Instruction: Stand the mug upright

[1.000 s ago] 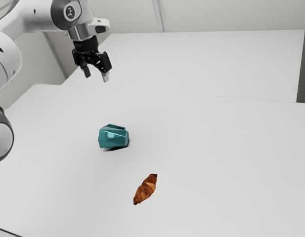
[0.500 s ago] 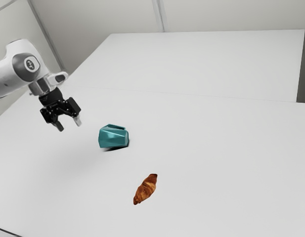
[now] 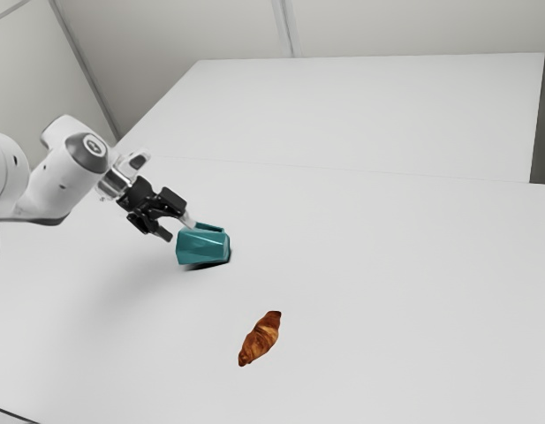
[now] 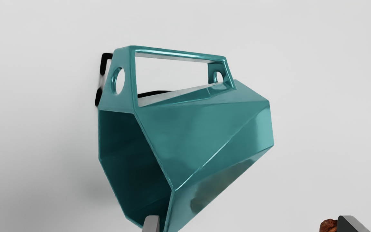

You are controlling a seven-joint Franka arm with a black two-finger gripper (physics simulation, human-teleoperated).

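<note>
1. Biggest thing from where I stand is the white table, spreading out on every side of the mug, which lies directly on it.
2. Past the mug's handle side, beyond a thin seam, there's another broad white surface, with a pale wall farther back.
3. The white and gray robot arm comes in from the exterior view's left and reaches down toward the mug's open end.
4. At its end the black gripper is open, its two fingers spread well apart and nothing held between them. One finger overlaps the rim at the mug's mouth; I can't tell whether it touches or goes inside. The other finger stands apart from the mug, off to the croissant's side.
5. The mug is teal, shiny and faceted, tipped over on its side. Its mouth faces the gripper, its base points away, and the angular handle is on the side opposite the croissant.
6. Smallest is the brown croissant, on the table and well apart from the mug, nearer me than the mug is.
</note>
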